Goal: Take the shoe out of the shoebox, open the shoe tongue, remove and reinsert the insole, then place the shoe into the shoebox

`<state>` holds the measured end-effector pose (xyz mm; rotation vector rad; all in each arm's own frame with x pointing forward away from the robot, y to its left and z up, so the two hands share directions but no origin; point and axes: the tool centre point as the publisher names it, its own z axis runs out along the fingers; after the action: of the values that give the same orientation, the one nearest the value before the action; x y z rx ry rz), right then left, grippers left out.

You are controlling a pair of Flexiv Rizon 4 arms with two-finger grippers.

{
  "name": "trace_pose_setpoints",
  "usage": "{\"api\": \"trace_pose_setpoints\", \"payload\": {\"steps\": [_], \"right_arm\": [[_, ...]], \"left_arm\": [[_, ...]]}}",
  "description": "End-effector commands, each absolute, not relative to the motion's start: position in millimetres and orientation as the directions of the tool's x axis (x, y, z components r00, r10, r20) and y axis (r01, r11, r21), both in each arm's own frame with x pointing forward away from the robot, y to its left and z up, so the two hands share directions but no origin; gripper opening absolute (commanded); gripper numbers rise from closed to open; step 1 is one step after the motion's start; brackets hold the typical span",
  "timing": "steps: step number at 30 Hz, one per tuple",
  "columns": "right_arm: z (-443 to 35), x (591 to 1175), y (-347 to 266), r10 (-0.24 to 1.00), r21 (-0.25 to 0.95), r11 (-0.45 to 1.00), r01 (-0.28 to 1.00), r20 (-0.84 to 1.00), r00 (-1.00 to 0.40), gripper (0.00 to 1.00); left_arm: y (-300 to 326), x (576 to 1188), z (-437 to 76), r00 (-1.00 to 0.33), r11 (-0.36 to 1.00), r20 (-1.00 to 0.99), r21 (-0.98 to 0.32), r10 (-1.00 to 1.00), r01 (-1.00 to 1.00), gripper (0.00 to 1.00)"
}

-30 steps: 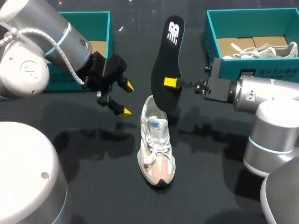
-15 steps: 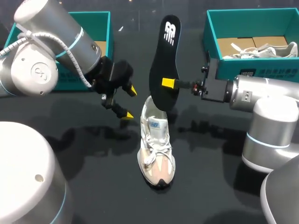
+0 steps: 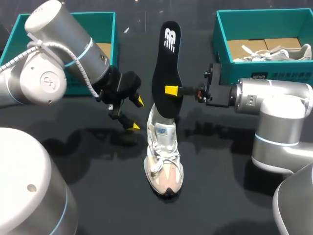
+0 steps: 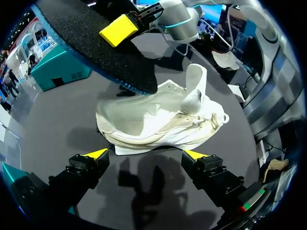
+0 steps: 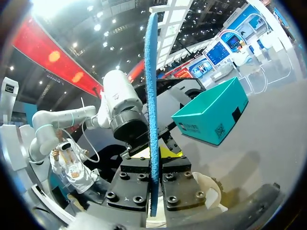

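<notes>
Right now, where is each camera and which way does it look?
Head: above and behind me, over the table; left arm and right arm show.
Left wrist: on the left arm, past the open left end effector toward the shoe.
Right wrist: on the right arm, along the right end effector, shut on the insole.
Shared: head and left wrist both show the shoe.

- Insole [image 3: 164, 63]: black top, white logo, blue edge.
- Shoe [image 3: 164, 156]: off-white, with a beige toe and a blue tongue label.
- Shoebox [image 3: 264, 22]: teal walls, brown cardboard inside.
- Bench [image 3: 107, 186]: glossy black.
</notes>
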<state>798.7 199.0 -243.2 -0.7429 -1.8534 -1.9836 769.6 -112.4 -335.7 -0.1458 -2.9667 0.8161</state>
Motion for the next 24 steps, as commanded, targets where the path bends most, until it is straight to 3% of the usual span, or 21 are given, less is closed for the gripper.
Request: {"api": "trace_pose_setpoints", "payload": {"steps": [1,24], "right_arm": [[-243,801,201,0.110,0.818,-0.096,0.567,0.575,-0.811,0.00],[-263,819,220,0.030,0.825,-0.115,0.554,0.560,-0.828,0.00]], "left_arm": [[-118,771,-344,-0.994,0.865,0.029,-0.495,0.108,0.079,1.00],[-123,776,-363,-0.994,0.884,0.025,-0.459,0.106,0.083,1.00]]}}
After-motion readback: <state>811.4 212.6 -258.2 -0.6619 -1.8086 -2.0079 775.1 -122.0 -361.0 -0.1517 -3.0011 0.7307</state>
